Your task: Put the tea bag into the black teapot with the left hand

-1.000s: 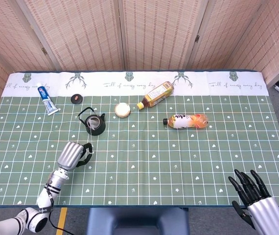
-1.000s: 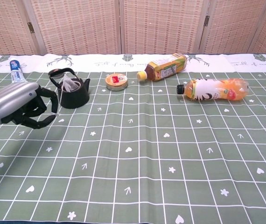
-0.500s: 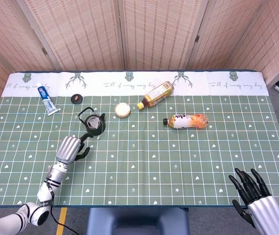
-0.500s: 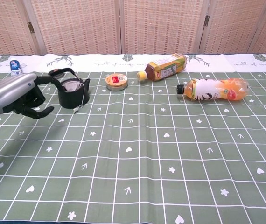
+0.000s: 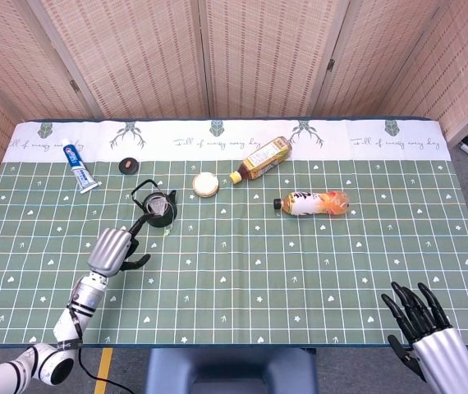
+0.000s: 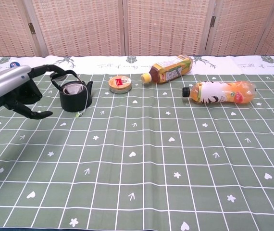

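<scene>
**Tea bag sits in black teapot**

The tea bag (image 6: 72, 88) lies inside the open black teapot (image 6: 74, 96), its string and tag (image 6: 80, 114) trailing down the pot's front onto the green tablecloth (image 6: 142, 159). The left hand (image 6: 13, 90), just left of the teapot, holds nothing, fingers loosely apart. Right of the teapot lie a small round tin (image 6: 120, 84) and 2 bottles on their sides. The right hand (image 5: 425, 332) hangs with fingers spread off the table's near edge, far from the teapot.
</scene>
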